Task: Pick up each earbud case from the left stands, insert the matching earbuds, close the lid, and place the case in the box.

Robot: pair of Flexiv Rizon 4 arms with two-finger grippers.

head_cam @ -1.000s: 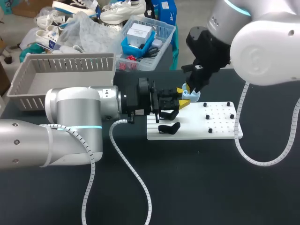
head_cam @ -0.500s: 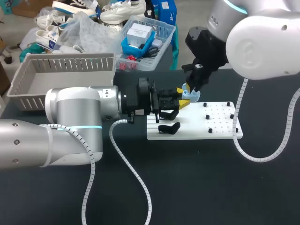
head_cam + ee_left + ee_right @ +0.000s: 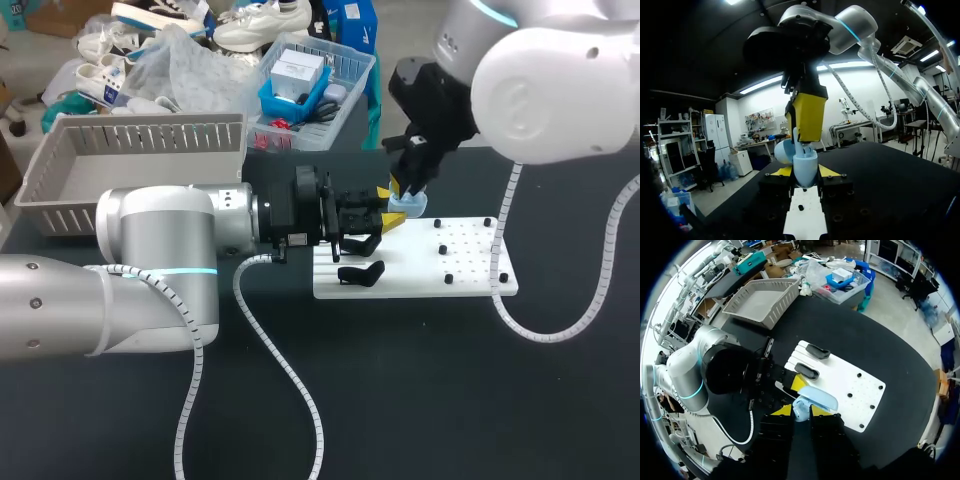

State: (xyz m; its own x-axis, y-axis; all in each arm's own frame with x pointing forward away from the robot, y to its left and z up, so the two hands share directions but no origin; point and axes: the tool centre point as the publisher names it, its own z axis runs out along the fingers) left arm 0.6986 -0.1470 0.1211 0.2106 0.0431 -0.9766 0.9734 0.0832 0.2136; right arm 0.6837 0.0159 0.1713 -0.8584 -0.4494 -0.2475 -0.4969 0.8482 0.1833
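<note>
A light-blue earbud case point(image 3: 413, 205) with its lid point(image 3: 818, 397) open hangs just above the back left of the white board point(image 3: 470, 275). My left gripper point(image 3: 392, 211) is shut on the case point(image 3: 805, 170), its yellow tips on either side of the body. My right gripper point(image 3: 405, 187) comes down from above onto the open case. One of its yellow fingers point(image 3: 807, 117) stands right over the opening. Its tips point(image 3: 801, 412) stand close together on a small light-blue piece, apparently an earbud point(image 3: 803, 147), at the case's mouth.
Two black stands point(image 3: 806, 371) sit on the board's left part, one of them point(image 3: 360, 273) just in front of my left gripper. Small black pegs point(image 3: 468, 247) dot its right part. A grey slatted box point(image 3: 130, 150) stands at the back left of the table.
My right arm has shifted slightly to the left above the case. The left arm and the case have stayed where they were.
</note>
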